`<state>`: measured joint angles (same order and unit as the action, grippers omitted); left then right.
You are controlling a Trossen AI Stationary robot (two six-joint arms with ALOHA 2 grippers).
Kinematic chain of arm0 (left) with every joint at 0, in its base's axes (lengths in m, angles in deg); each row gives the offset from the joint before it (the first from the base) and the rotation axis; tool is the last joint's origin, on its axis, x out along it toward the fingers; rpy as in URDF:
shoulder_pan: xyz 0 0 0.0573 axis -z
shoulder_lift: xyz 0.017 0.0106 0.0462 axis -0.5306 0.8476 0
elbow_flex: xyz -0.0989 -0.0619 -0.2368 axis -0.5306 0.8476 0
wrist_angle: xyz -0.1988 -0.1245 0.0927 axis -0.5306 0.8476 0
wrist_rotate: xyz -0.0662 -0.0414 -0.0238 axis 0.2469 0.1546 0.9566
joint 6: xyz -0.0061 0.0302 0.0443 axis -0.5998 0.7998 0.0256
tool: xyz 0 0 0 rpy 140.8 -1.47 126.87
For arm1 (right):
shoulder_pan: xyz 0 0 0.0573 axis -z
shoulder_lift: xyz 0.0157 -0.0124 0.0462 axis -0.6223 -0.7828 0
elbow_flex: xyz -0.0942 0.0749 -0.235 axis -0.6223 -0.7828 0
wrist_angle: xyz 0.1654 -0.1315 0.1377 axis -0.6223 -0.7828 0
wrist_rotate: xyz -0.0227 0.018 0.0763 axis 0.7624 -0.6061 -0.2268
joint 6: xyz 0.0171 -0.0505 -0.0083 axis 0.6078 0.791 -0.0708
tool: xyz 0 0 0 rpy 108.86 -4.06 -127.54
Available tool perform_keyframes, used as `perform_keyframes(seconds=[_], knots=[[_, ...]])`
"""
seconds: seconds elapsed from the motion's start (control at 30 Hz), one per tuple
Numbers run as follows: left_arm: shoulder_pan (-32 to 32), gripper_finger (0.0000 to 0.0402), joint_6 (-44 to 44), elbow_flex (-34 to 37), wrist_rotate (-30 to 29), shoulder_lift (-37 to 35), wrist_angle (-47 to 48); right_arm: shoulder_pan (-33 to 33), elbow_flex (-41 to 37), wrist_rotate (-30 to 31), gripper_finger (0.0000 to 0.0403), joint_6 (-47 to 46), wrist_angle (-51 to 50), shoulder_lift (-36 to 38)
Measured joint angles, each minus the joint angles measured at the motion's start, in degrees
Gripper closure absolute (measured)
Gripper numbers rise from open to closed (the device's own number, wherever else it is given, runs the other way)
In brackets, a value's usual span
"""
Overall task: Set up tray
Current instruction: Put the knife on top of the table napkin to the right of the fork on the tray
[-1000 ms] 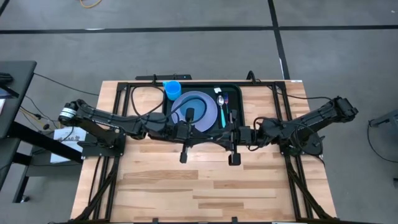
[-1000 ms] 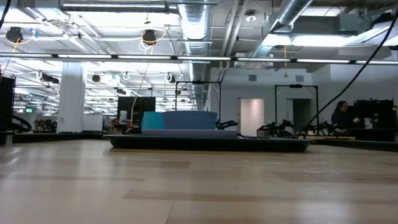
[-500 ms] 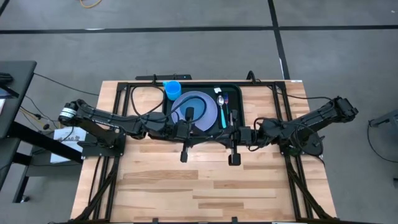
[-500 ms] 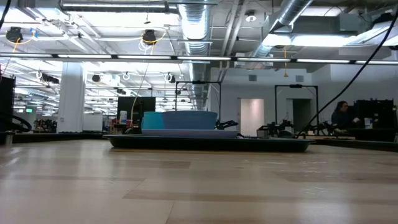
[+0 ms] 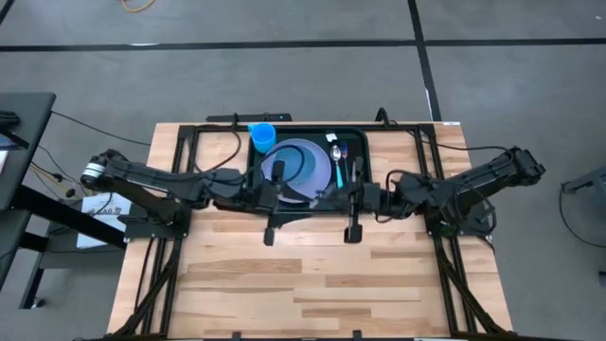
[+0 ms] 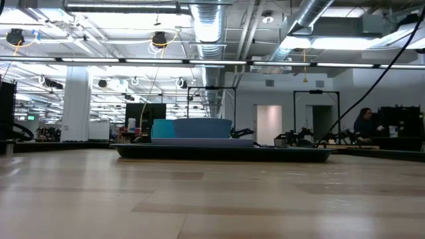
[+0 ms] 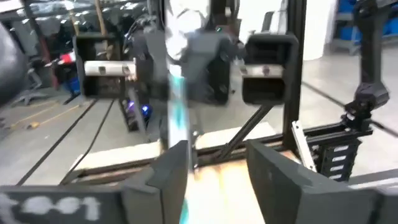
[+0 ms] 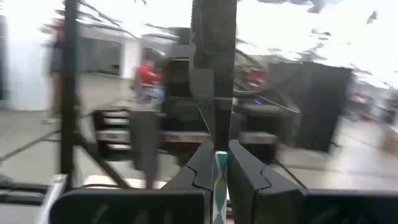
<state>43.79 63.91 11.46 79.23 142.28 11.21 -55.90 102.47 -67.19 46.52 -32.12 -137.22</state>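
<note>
tray (image 5: 352, 138) sits top middle on the wooden surface (image 5: 312, 275), with purple plate (image 5: 308, 161), blue cup (image 5: 261, 136), spoon (image 5: 336, 156) | left tool (image 7: 214, 165) fingers apart, holding nothing | right tool (image 8: 221, 165) pinched on a teal handle (image 8: 221, 186), maybe to lay it beside the plate

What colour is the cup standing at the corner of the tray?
Bright blue. The cup shows best in the high view, at the tray's far left corner beside the plate.

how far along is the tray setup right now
Mostly done: the tray holds the lavender plate, blue cup and spoon. In hand: the right claw is shut on a teal-handled utensil; the left claw is open. Left: place that utensil.
</note>
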Motion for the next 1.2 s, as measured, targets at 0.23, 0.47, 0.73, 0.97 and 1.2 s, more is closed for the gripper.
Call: perform_keyframes(seconds=[0.23, 0.47, 0.73, 0.97, 1.2], knots=[[0.0, 0.0222, -4.64, 0.01, -8.26, -8.02, 13.92, 4.09, 10.2, 11.15, 0.0392, -11.41, -21.46, 0.2], [0.0, 0.0227, -10.73, 0.0, -17.95, -12.82, 24.17, 21.86, 19.37, 4.94, 0.0392, -36.6, -52.25, 0.08], [0.0, 0.0229, -12.12, 0.02, -20.09, -13.42, 28.95, 42.23, 19.48, -10.31, 0.0392, -49.87, -63.72, -2.55], [0.29, 0.0229, -13.17, 0.02, -20.11, -13.4, 31.08, 49.2, 19.44, -16.85, 0.0392, -52.04, -68.58, -11.7], [1.1, 0.0229, -13.68, 0.02, -20.13, -13.4, 30.93, 53.15, 19.28, -18.49, 0.0392, -51.62, -77.18, -21.29]])
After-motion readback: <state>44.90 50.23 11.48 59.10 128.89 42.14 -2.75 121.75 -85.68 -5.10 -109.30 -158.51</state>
